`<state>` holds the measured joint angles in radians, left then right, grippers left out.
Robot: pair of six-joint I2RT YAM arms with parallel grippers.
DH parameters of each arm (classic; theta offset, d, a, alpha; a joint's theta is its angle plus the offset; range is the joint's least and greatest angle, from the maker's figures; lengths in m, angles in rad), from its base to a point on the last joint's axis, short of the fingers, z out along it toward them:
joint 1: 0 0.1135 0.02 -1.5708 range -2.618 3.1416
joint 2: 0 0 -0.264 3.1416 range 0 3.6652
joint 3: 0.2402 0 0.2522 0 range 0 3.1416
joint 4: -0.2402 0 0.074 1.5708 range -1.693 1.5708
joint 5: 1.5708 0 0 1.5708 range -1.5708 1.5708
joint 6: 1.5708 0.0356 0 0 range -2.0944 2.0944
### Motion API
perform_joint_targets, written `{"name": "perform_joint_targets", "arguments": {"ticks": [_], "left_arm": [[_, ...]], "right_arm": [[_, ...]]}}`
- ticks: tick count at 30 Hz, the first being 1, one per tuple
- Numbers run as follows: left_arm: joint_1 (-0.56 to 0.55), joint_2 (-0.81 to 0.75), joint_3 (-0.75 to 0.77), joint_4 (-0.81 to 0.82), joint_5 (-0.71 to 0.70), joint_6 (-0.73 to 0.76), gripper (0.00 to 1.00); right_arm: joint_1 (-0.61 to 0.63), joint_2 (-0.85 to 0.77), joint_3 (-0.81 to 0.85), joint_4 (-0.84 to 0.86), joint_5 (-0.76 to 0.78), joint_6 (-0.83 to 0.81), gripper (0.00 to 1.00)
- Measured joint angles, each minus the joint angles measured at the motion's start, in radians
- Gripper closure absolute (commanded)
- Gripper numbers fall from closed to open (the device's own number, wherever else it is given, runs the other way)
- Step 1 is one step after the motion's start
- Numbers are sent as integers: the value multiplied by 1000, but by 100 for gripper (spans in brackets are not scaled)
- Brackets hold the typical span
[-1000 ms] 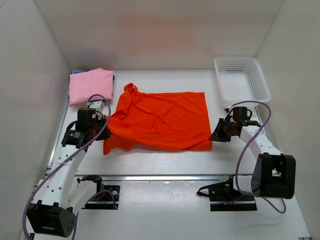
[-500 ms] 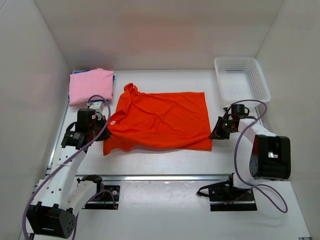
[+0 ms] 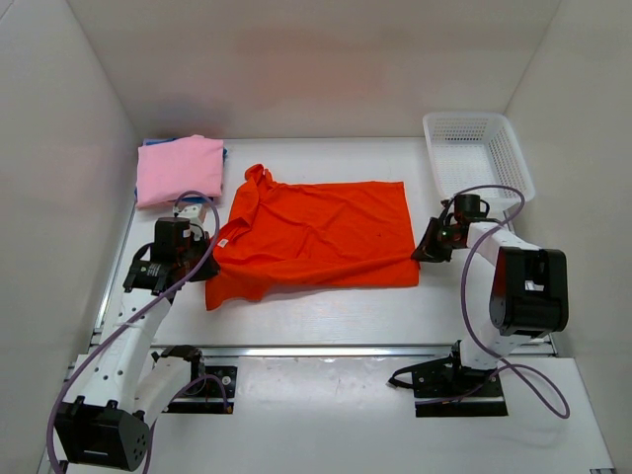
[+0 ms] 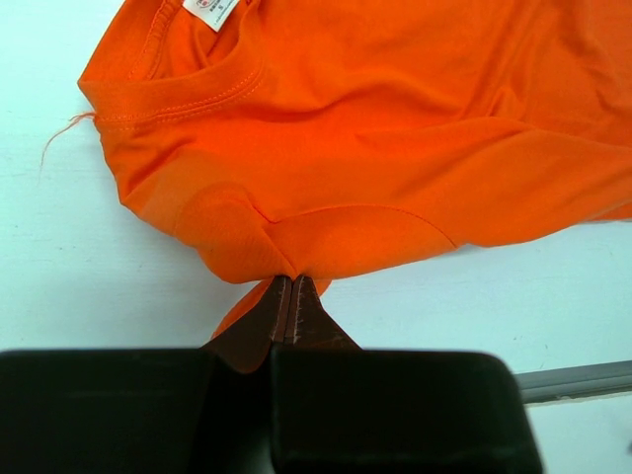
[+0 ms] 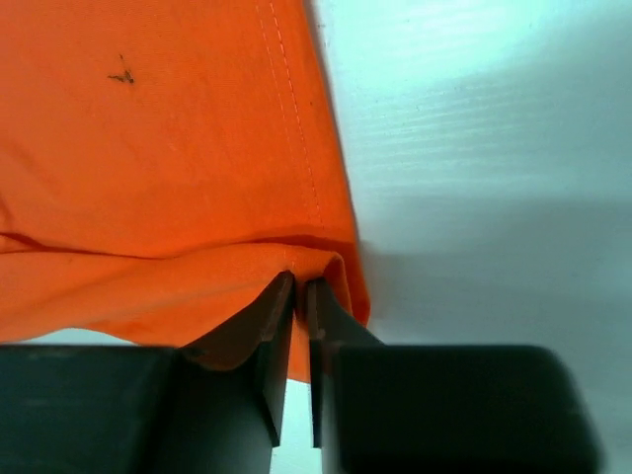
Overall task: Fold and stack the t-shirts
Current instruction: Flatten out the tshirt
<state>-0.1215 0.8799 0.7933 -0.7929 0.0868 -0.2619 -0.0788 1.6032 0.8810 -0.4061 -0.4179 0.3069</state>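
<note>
The big orange-red t-shirt point(image 3: 316, 237) lies spread across the middle of the table, collar to the left. My left gripper point(image 3: 209, 259) is shut on a fold of its left side near the sleeve, and the cloth point(image 4: 375, 128) bunches at the closed tips point(image 4: 293, 281). At the shirt's near right corner, my right gripper point(image 3: 423, 252) pinches the hem; the orange cloth point(image 5: 168, 148) folds over the tips point(image 5: 301, 281), which show only a thin gap. A folded pink t-shirt point(image 3: 178, 168) lies at the far left on top of a blue t-shirt point(image 3: 148, 144), of which only an edge shows.
A white mesh basket point(image 3: 477, 156) stands at the far right, just beyond the right arm. White walls close in the table on three sides. The table's near rail runs in front of both arm bases.
My right gripper has moved away from the near edge, carrying the shirt's near right corner with it. Its jaws have parted a little. The left gripper has barely shifted.
</note>
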Motion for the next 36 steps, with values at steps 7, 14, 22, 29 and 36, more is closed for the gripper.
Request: {"name": "perform_joint_targets", "arguments": {"ticks": [7, 14, 22, 29, 36], "left_arm": [[2, 0, -4, 9, 1, 1, 100], [2, 0, -18, 16, 3, 0, 100], [0, -2, -32, 32, 12, -5, 100], [0, -21, -35, 36, 18, -9, 100], [0, -33, -35, 36, 19, -13, 100]], "right_arm": [[22, -4, 0, 11, 47, 26, 50], [62, -180, -40, -33, 140, 34, 53], [34, -396, -255, -57, 153, 51, 53], [96, -384, -337, -26, 153, 99, 53], [145, -315, -320, 80, 138, 142, 55]]}}
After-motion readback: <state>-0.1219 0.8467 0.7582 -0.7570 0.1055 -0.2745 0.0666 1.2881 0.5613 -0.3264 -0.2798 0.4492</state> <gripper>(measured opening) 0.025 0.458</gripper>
